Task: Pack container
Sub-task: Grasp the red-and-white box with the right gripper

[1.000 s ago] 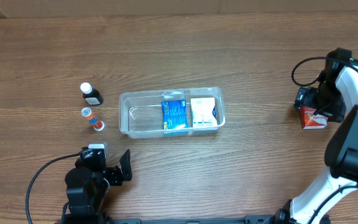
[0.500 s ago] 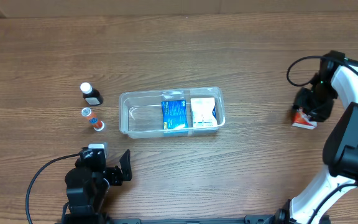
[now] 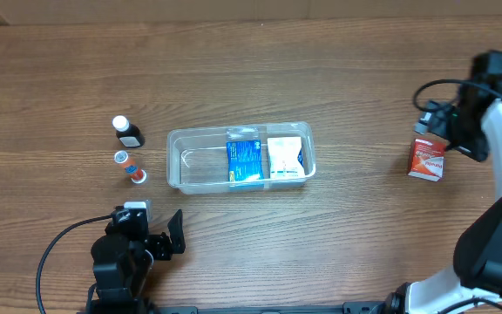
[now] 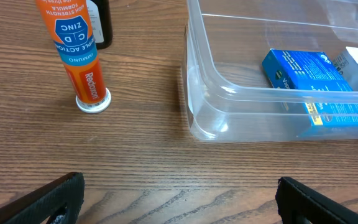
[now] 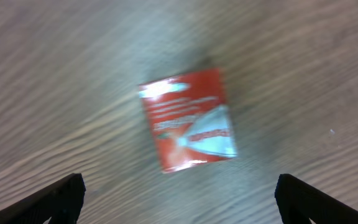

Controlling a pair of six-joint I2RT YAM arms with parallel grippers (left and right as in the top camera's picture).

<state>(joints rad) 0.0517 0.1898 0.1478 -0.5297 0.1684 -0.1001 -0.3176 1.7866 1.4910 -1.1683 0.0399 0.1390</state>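
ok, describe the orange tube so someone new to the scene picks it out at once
Find the clear container at the centre of the overhead view. Two small items sit off its left end, apart from it. The orange tube is the one nearer the robot: orange with a blue label and white cap, unlike the dark bottle beyond it.

**Three cameras: one high, two close**

The overhead camera looks straight down from far above and takes in the whole wooden table (image 3: pixel 338 78), with both arms inside its frame. The left wrist camera sits low and near the table, facing down at a slant toward the clear container (image 4: pixel 229 106) and the orange tube (image 4: pixel 79 53); the overhead view shows both too. The right wrist camera looks steeply down, from near, on the red box (image 5: pixel 188 118), which is blurred here. The overhead view has this box at its right side.
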